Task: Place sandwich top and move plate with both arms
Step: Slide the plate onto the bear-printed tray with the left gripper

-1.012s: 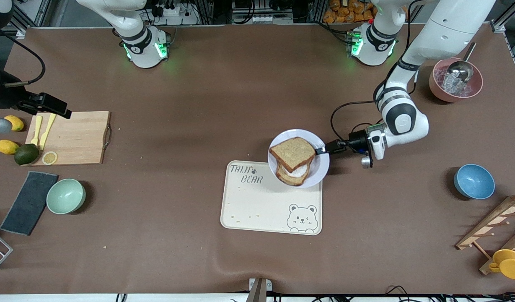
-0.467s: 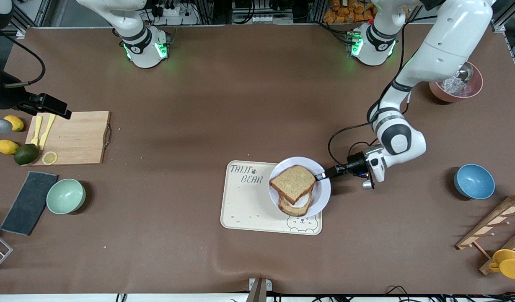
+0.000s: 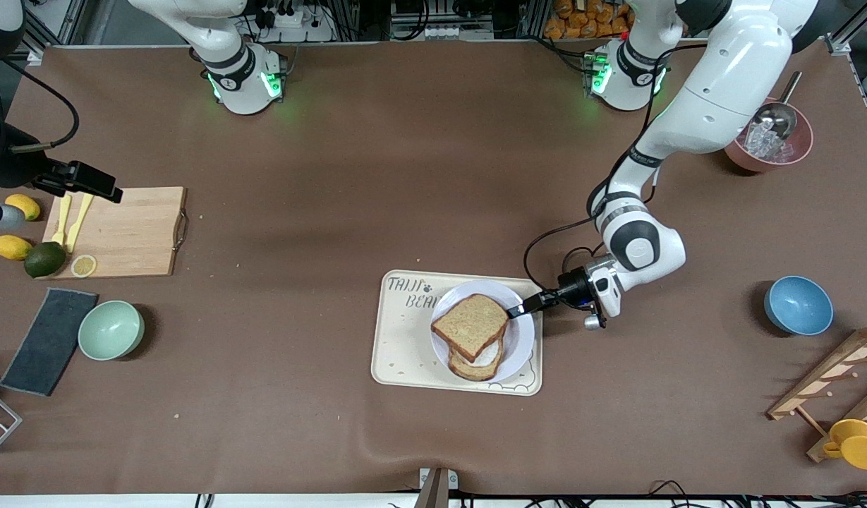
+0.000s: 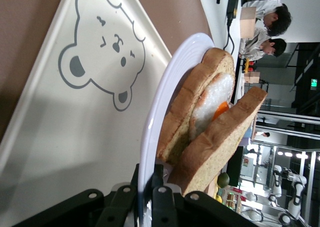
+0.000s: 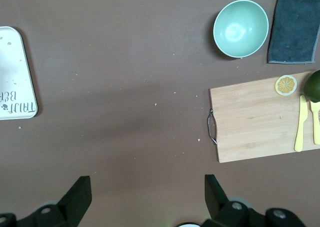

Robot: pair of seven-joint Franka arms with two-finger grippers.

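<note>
The squarish light-brown wholemeal sandwich top [image 3: 471, 325] already capped the egg slice on the small round white plate [image 3: 521, 343], over the cream bear-print tray [image 3: 405, 360]. Left end effector [image 3: 518, 310] pinched its rim, probably setting down next. Right end effector [image 3: 94, 183] waited splayed wide above bare table beside the wooden cutting board [image 3: 133, 233].

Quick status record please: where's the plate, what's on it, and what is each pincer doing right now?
plate: over the bear-print tray, tilted in the left wrist view
sandwich top: on the egg slice, shifted off square
left pincer: shut on the plate rim
right pincer: open, waiting above bare table beside the cutting board
other items: green bowl, blue bowl, both apart from the tray
</note>
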